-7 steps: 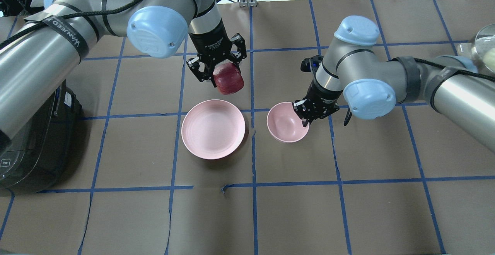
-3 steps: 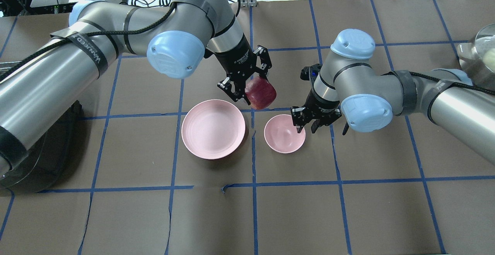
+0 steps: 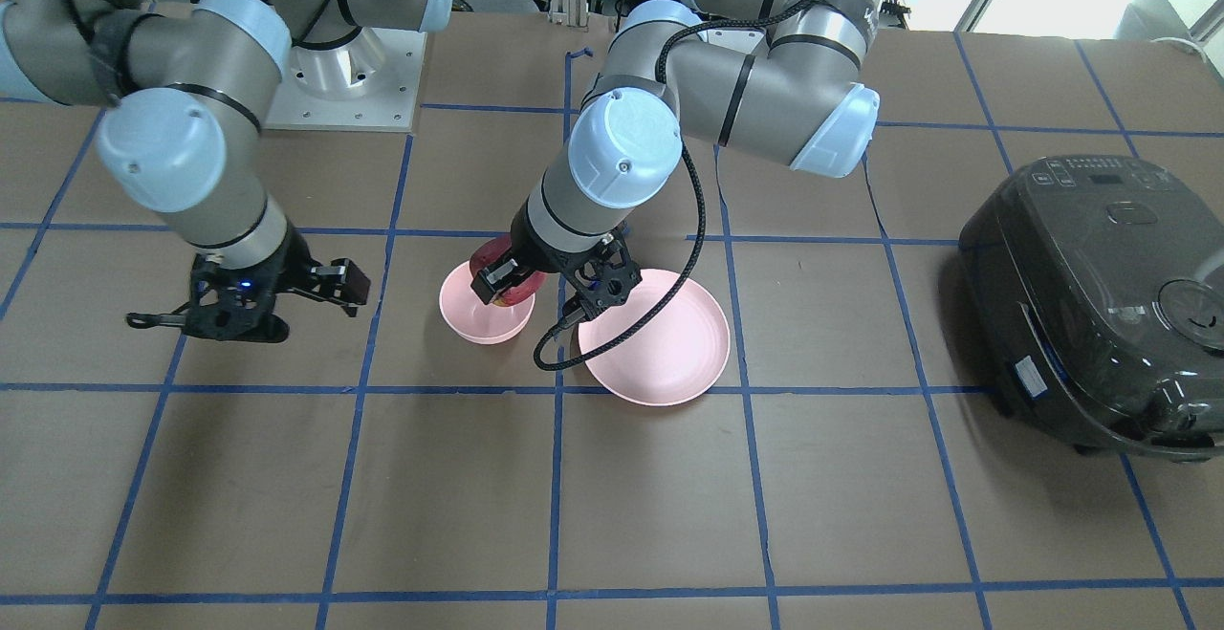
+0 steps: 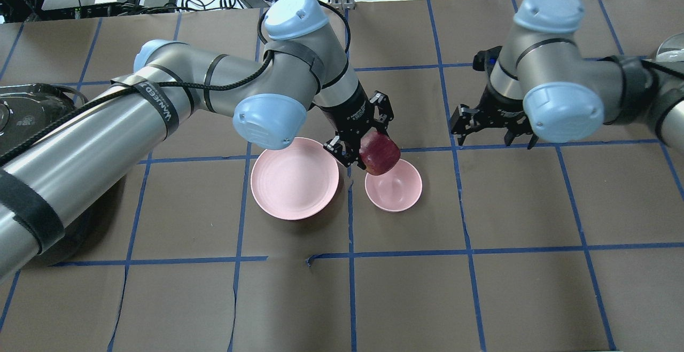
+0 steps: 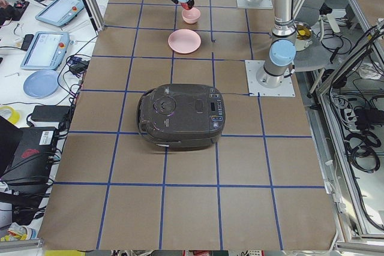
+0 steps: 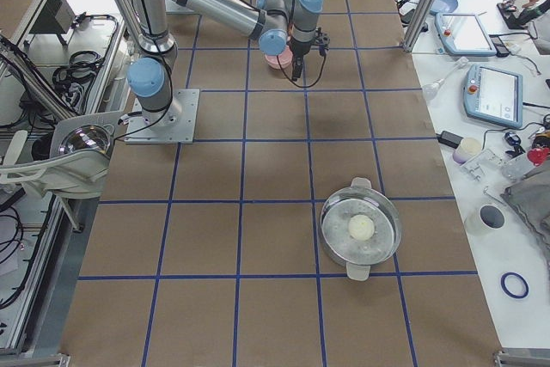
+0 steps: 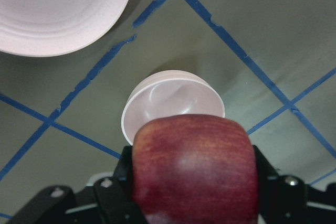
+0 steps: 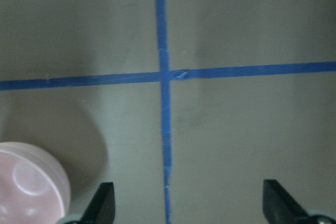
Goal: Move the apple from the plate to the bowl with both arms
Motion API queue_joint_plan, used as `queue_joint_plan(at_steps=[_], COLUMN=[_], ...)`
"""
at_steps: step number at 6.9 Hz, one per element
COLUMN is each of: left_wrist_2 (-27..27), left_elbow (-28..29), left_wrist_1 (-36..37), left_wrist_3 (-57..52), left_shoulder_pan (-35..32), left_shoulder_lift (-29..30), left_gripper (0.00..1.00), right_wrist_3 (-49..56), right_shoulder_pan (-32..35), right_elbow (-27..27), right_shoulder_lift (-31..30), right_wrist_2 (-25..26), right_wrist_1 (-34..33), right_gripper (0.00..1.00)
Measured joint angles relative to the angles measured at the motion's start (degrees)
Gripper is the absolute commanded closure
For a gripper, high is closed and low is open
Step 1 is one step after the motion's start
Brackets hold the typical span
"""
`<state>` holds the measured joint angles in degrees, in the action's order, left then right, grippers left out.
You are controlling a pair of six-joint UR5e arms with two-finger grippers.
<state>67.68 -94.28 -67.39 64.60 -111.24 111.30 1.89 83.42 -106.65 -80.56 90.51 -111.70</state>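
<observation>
Apple [image 4: 380, 153] was pinched between the fingers of the left gripper [image 4: 371, 148], held in the air at frame centre of the overhead view. It overlapped the upper-left rim of the bowl [image 4: 401, 196] and was not yet inside it. In the left wrist view the bowl [image 7: 168, 100] was seen just ahead of the apple [image 7: 194, 166], not squarely beneath it. Plate [image 4: 295, 178] was left bare, just left of the bowl.

Judged step: placement into the bowl.
- Apple to be centred over the bowl before release; a rim strike could tip or skid a bowl this small.
- Height to be reduced first, so the drop is short.
- Jaws to be opened only once the apple is below rim level, then withdrawn straight up.

Left arm was stretched in from the lower left of the overhead frame, wrist tilted, gripper aimed down and to the lower right. Right gripper [image 4: 483, 139] was spread wide and empty, pointed down at a tape crossing on the table [image 4: 481, 288], upper right, well apart from the bowl.
</observation>
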Motion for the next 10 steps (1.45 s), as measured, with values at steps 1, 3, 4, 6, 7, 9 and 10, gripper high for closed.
queue_joint_plan(at_steps=[1, 3, 4, 6, 7, 9, 10], left_wrist_2=[0.09, 0.45, 1.16, 3.63, 4.68, 5.53, 6.2], left_elbow=[-0.79, -1.37, -1.6, -1.76, -1.65, -0.55, 0.95], left_wrist_1=[2.9, 6.92, 7.75, 9.05, 9.87, 11.66, 11.5], left_wrist_3=[1.57, 2.75, 2.7, 2.37, 2.21, -1.05, -4.89], left_shoulder_pan=[-1.38, -3.04, -3.68, -4.16, -4.21, -3.58, -2.24], left_shoulder_lift=[1.57, 5.18, 6.47, 7.68, 7.75, 6.19, 4.29], left_gripper=[1.0, 0.94, 0.24, 0.0, 0.0, 0.0, 0.0], right_wrist_3=[0.81, 1.05, 0.88, 0.78, 0.86, 1.06, 1.08], right_shoulder_pan=[-2.62, -3.94, -3.93, -3.91, -3.86, -3.72, -3.67], right_elbow=[1.14, 2.44, 2.68, 2.62, 2.38, 2.63, 3.18], right_shoulder_lift=[-1.68, -5.36, -6.51, -8.65, -10.02, -12.49, -13.15], right_wrist_2=[0.63, 0.66, 0.6, 0.59, 0.55, -0.95, -3.22], right_wrist_1=[0.93, 1.48, 1.54, 1.63, 2.23, 7.66, 10.69], right_gripper=[0.0, 0.0, 0.0, 0.0, 0.0, 0.0, 0.0])
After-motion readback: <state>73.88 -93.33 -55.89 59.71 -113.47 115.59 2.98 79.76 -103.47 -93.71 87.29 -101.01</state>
